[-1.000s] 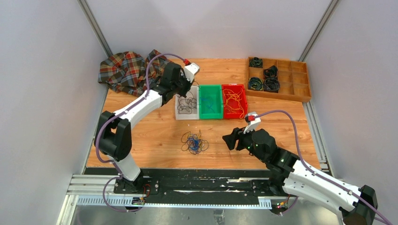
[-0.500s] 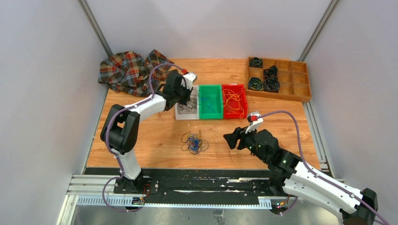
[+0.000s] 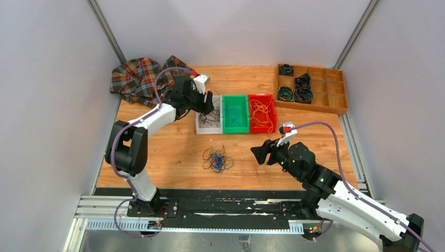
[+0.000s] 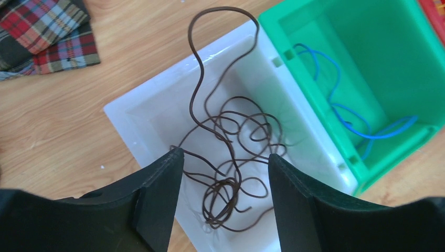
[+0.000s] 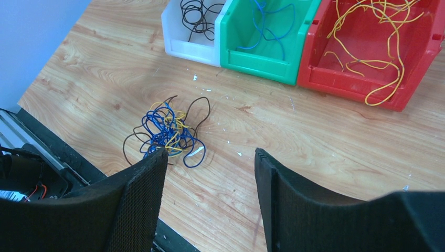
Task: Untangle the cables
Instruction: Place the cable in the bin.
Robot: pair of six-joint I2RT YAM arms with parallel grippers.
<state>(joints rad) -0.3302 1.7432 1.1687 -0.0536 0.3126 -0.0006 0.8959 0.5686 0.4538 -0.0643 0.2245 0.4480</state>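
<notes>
The tangled cables (image 3: 216, 159), blue, yellow and dark strands, lie in a small bundle on the wooden table (image 3: 157, 152) in front of three bins. The right wrist view shows the bundle (image 5: 168, 134) just beyond my right gripper (image 5: 211, 155), which is open and holds nothing. In the top view the right gripper (image 3: 258, 154) hovers to the right of the bundle. My left gripper (image 4: 225, 155) is open above the white bin (image 4: 141, 100), where loose dark wire (image 4: 220, 202) lies free of both fingers. From above, the left gripper (image 3: 207, 105) sits at that bin's far left.
A green bin (image 3: 235, 129) holds blue wire (image 4: 341, 113), and a red bin (image 3: 261, 96) holds yellow wire (image 5: 378, 31). A plaid cloth (image 3: 141, 79) lies at the back left. A wooden tray (image 3: 310, 108) with black coiled cords stands at the back right.
My left gripper has opened and come down over the white bin, and the dark wire now lies loose in it. The right gripper has shifted slightly.
</notes>
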